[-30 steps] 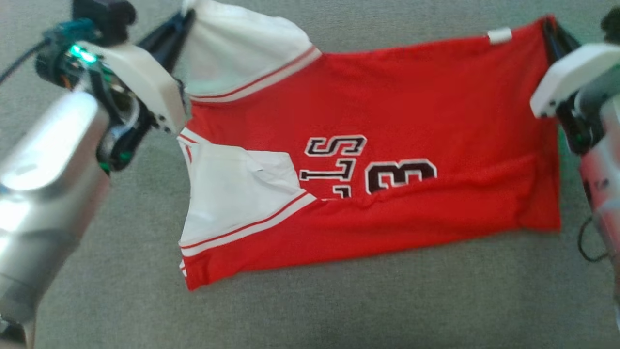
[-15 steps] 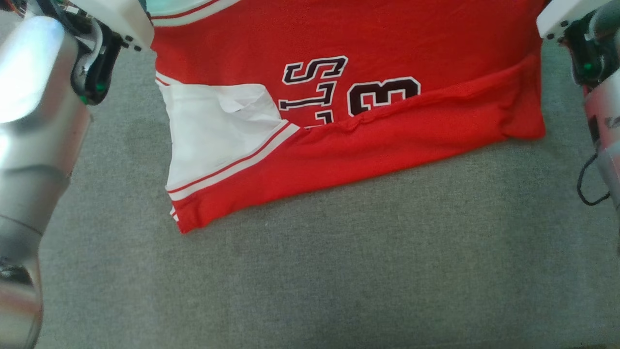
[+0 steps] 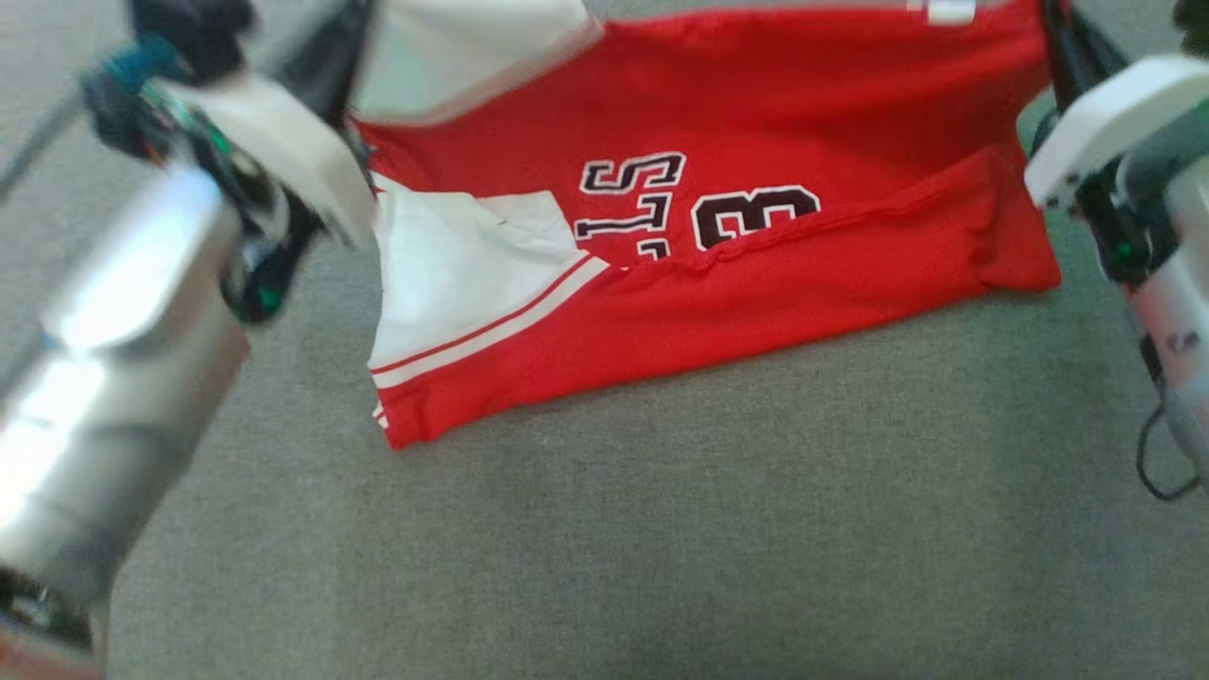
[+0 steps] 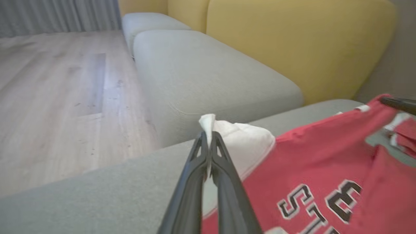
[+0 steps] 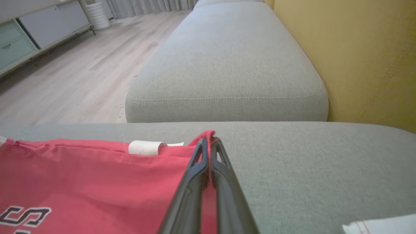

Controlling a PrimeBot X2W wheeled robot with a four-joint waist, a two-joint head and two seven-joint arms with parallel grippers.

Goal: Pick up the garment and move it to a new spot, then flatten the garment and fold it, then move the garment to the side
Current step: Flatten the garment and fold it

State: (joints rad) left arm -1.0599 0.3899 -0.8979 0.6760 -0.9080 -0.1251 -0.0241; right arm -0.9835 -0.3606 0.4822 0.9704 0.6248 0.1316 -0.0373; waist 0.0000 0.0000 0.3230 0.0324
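Note:
The garment [image 3: 756, 113] is a red jersey with white sleeves and dark lettering, stretched between both grippers over the grey sofa cushion [image 3: 661, 548]. Its near part lies folded on the cushion. At the upper left of the head view, my left gripper [image 3: 335, 47] is shut on the white sleeve [image 4: 240, 143], and its fingertips [image 4: 208, 143] pinch the cloth's edge. At the upper right, my right gripper [image 3: 1063, 38] is shut on the red hem corner [image 5: 208, 134], beside a white label [image 5: 143, 147]. The right gripper's dark fingers [image 4: 399, 104] also show in the left wrist view.
A yellow backrest [image 4: 292, 42] runs along the far side of the sofa. Another grey cushion [image 5: 227, 65] adjoins the one under the garment. Beyond lie a wooden floor [image 4: 48, 97] and a pale cabinet [image 5: 32, 29].
The head view dipped and swung back, so the whole picture shifted. Both grippers keep their hold on the same corners, and the garment stays stretched between them.

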